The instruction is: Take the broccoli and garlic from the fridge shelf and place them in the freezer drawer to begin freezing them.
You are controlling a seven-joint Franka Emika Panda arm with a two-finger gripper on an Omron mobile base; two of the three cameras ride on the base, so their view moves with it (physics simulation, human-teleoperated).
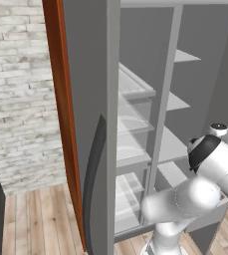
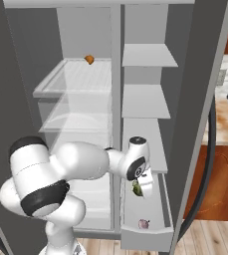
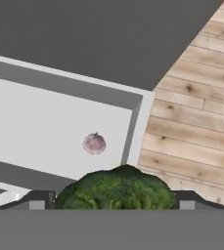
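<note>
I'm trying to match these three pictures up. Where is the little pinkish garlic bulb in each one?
Left base view: I cannot find it.
Right base view: garlic low, right of centre, lying in the open freezer drawer, below the gripper.
Hand view: garlic near centre, on the drawer floor.
Shared landmark: the drawer's pale front rim.

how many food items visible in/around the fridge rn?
3. The garlic lies on the floor of the open freezer drawer. The broccoli sits between the jaws above that drawer. A small orange item rests on the top fridge shelf. More may be hidden behind the arm.
</note>
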